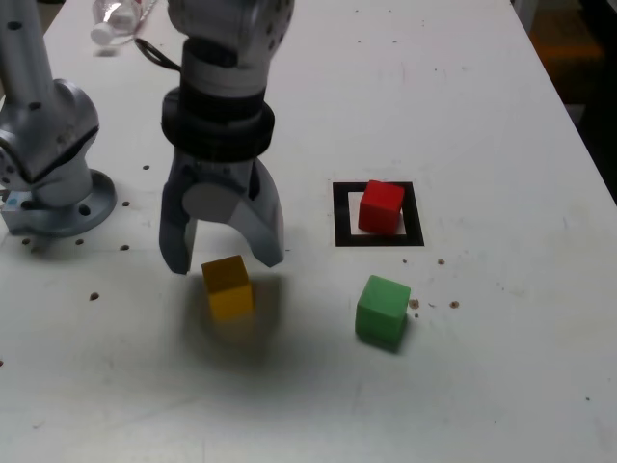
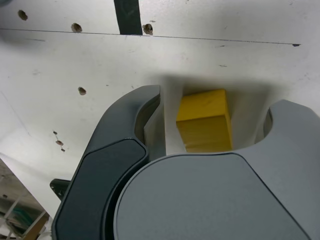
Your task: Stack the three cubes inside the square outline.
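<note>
The fingers (image 1: 222,265) stand apart, one on each side of the yellow cube (image 1: 228,286), and in the wrist view there is a gap between the cube and each of them. They point down toward the desk (image 1: 511,386). The yellow cube has no long axis that can be told; in the exterior view it sits slightly turned, its upper face sloping up toward that view's right.

Farther out, toward the exterior view's right, the green cube (image 1: 383,311) sits on the desk, turned so that a vertical edge faces partly toward the camera. It too is about as long as it is wide. Beyond it, the red cube (image 1: 382,206) sits inside the square outline (image 1: 416,217), slightly turned against the border and nearer its right side in the exterior view. The outline's near and far sides run roughly level across that view. No writing can be read on any cube.
</note>
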